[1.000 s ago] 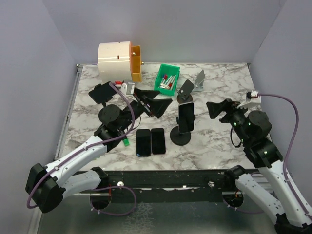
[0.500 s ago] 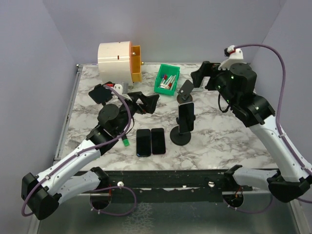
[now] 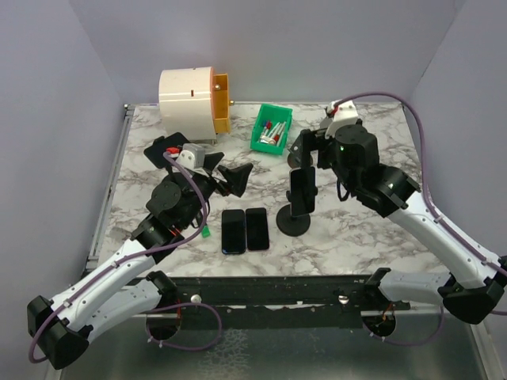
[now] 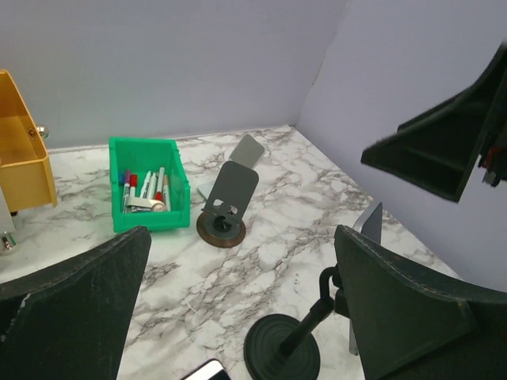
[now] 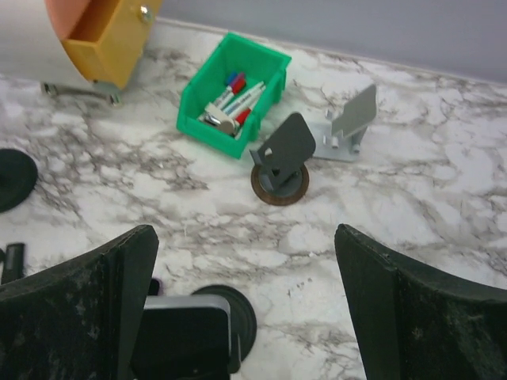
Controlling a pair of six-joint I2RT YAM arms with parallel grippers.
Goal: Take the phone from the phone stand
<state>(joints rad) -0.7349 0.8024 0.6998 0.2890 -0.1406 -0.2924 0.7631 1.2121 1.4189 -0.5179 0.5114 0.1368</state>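
Phone (image 5: 182,344) on stand (image 3: 294,222), seemingly upright, its lower part cut off in right wrist view; both jaws wide.

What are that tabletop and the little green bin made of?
Tabletop: looks like marble, white with grey veins, though it may be a printed laminate. Green bin: probably moulded plastic, judging by its uniform bright colour and slight sheen.
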